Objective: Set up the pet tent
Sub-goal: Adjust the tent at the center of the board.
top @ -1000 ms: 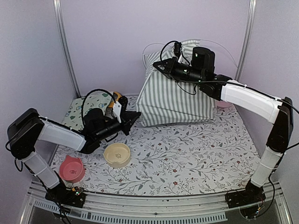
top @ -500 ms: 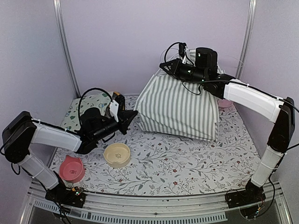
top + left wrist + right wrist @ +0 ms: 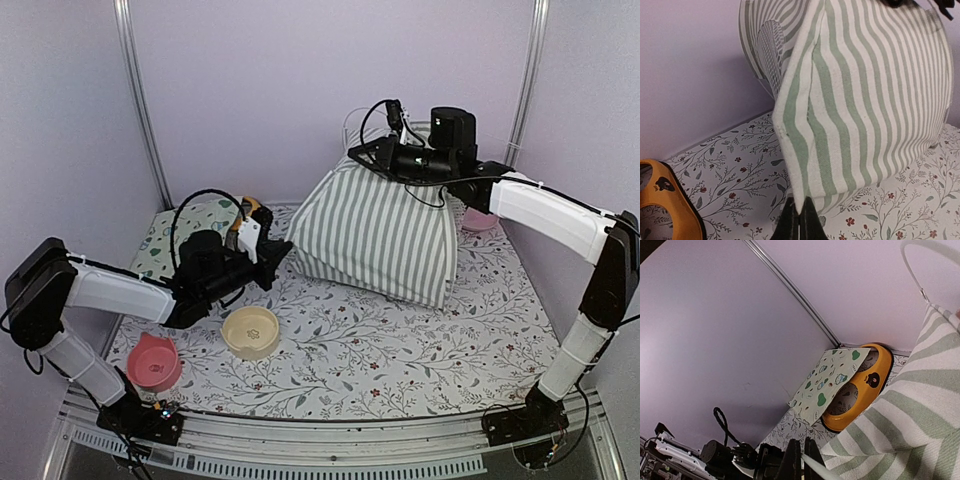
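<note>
on pet tent (image 3: pixel 865 100), left gripper (image 3: pixel 800 216) tight

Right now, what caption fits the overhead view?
Striped pet tent held up at its peak by the right tool, lower corner pinched by the left tool.

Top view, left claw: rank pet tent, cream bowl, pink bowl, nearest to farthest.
1. pet tent: its front-left corner sits right at the tip of the left claw, with the rest spreading off to the right.
2. cream bowl: on the near side of the claw, slightly left.
3. pink bowl: near left, clearly farthest.
</note>
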